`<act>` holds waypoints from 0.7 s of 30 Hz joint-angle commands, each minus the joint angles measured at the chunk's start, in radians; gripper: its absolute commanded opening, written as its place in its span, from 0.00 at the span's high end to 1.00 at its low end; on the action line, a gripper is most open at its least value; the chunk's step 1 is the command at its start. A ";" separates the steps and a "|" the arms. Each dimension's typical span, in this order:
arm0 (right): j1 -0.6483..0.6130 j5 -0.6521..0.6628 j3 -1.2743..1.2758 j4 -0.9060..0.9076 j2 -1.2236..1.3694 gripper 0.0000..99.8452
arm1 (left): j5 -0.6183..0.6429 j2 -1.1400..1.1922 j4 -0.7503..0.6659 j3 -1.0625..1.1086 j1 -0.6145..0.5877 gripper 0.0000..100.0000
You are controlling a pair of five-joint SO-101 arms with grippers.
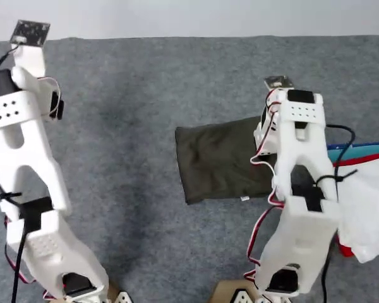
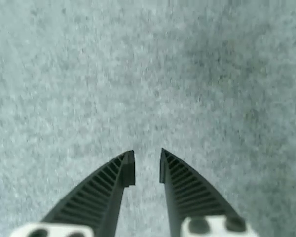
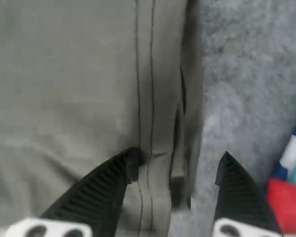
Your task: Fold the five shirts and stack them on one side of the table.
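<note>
The counter is covered with a grey felt-like mat, fuzzy and flat. The left arm stands over a bare part of it, and the right arm stands over the olive shirt.

This shirt lies near the middle of the counter as a neat rectangle of soft, matt, woven cloth with slightly rounded corners, so I judge it is folded or nearly folded. At the right edge there is a heap of loose cloth: a crumpled white piece on top, some red below it, and a blue and teal strip beside it. It looks unfolded, and I cannot count how many shirts are in it. So about one shirt of the five seems done; the others wait to be folded, and no stack is made yet.

The right pincer is released and wide. One black ribbed finger is on the shirt by its double-stitched hem, and the other is over the mat just beside the folded edge. The left pincer is released with a narrow gap, holding nothing, above bare mat
</note>
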 commanded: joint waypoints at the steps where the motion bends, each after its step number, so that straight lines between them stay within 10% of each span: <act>1: -0.028 -0.017 -0.100 -0.012 0.061 0.73 | -0.009 -0.080 0.025 0.016 -0.015 0.91; 16: -0.104 -0.107 -0.235 0.056 0.292 0.75 | -0.005 -0.084 0.025 0.022 -0.041 0.91; 21: -0.105 -0.106 -0.236 0.067 0.302 0.97 | -0.003 -0.080 0.025 0.022 -0.049 0.91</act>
